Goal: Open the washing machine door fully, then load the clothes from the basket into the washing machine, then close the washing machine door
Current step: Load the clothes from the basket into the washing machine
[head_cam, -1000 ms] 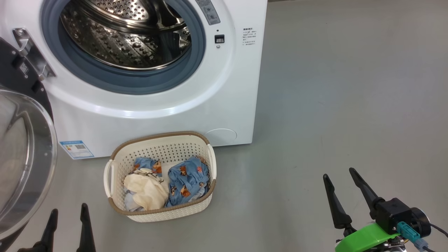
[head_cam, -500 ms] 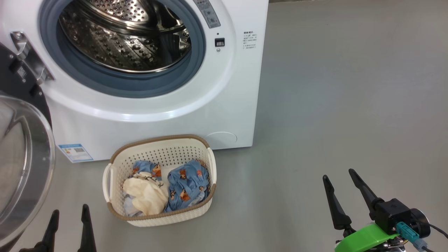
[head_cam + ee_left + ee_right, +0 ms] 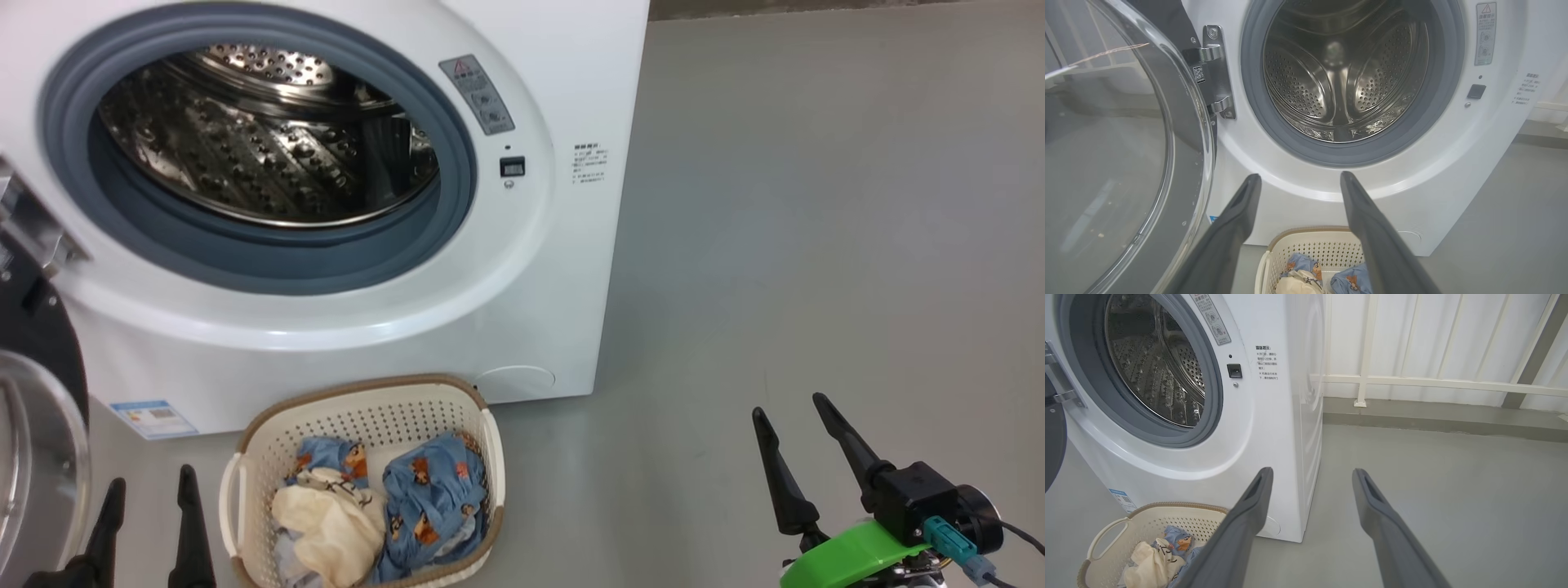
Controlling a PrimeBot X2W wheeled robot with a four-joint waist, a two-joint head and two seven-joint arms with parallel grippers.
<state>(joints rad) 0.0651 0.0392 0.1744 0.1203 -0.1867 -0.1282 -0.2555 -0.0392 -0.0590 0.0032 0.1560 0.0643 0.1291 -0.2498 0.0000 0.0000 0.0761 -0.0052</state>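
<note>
While the door [image 3: 39,478] is swung wide at the left, the left claw [image 3: 152,478] is held spread, with nothing in it. The clothes [image 3: 424,502] are piled in the basket [image 3: 359,420], set just before the washer [image 3: 522,327]. Far right, the right claw [image 3: 789,406] is spread and bare.
</note>
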